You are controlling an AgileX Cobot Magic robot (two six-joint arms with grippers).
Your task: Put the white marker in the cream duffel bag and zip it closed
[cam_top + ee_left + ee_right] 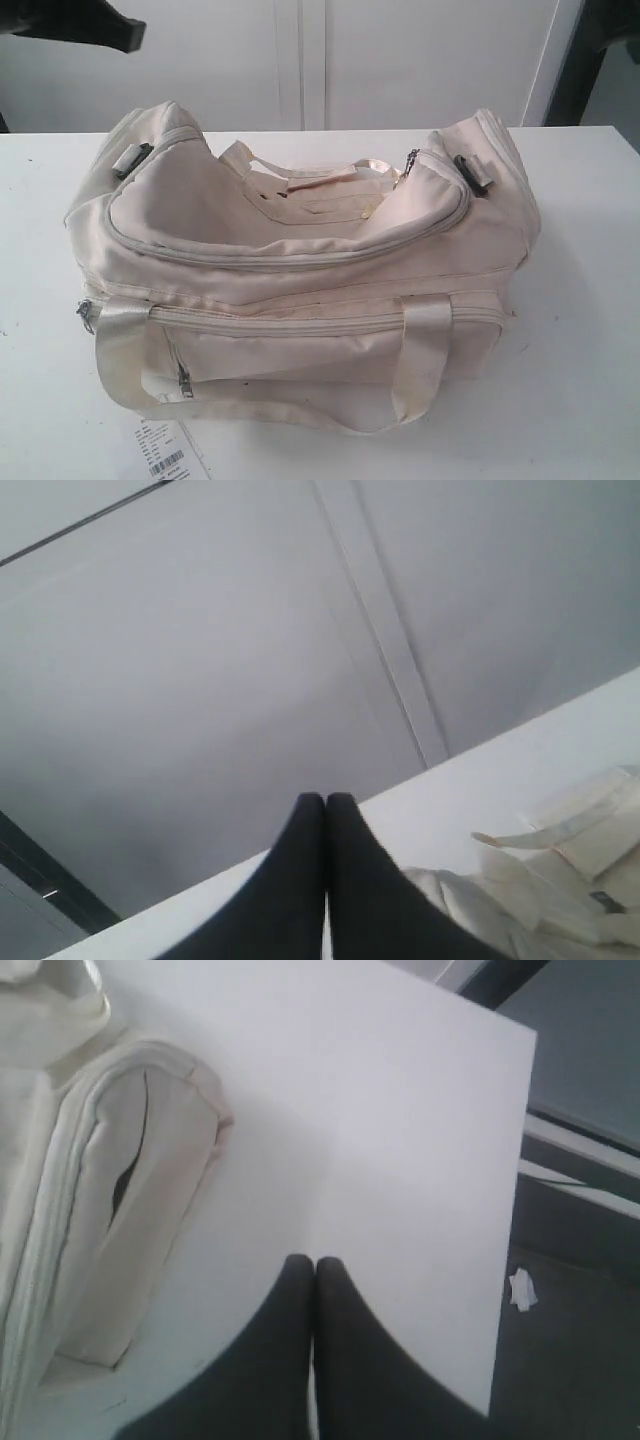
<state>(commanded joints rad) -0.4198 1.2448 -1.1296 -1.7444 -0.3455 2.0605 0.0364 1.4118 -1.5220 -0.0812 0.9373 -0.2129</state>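
Cream duffel bag (300,262) sags, inside hidden; left gripper (325,805) and right gripper (314,1265) pinched together, empty.

Inside of cream duffel bag (300,270) mostly hidden, paper tag (165,452) cut off

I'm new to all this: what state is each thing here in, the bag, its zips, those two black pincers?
cream duffel bag, upright on the table, top sagging.
top zipper, looks closed where visible.
front pocket zipper, closed.
left pincer, shut, empty.
right pincer, shut, empty.
barcode tag, flat on the table.
white marker, not in view.
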